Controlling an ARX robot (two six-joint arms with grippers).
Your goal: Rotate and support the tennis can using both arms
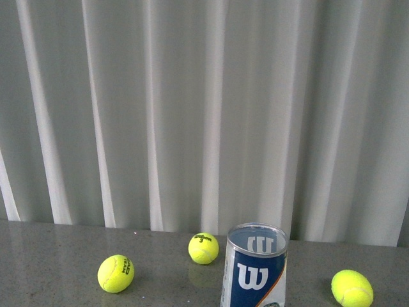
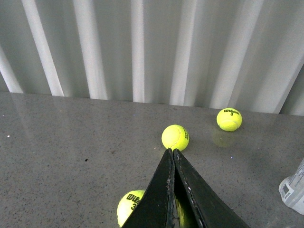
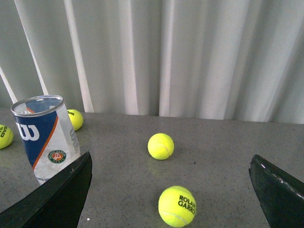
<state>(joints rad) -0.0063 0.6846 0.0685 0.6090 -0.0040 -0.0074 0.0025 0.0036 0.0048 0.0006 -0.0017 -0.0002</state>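
The tennis can [image 1: 254, 268] stands upright on the grey table near the front edge, clear with a blue-and-white W label and silvery rim. In the right wrist view the can [image 3: 45, 137] stands beside one of the gripper's black fingers [image 3: 61, 197]. My right gripper [image 3: 171, 190] is open wide with nothing held; a yellow ball lies on the table between its jaws. In the left wrist view only a corner of the can [image 2: 294, 190] shows at the edge. My left gripper [image 2: 172, 156] is shut, its black jaws pressed together with nothing between them. Neither arm shows in the front view.
Yellow tennis balls lie on the grey table: three in the front view [image 1: 115, 274] [image 1: 203, 248] [image 1: 352, 288], two near the right gripper [image 3: 160, 146] [image 3: 177, 205], and four around the left gripper [image 2: 175, 137] [image 2: 229, 119] [image 2: 130, 205]. A white pleated curtain [image 1: 204, 115] closes the back.
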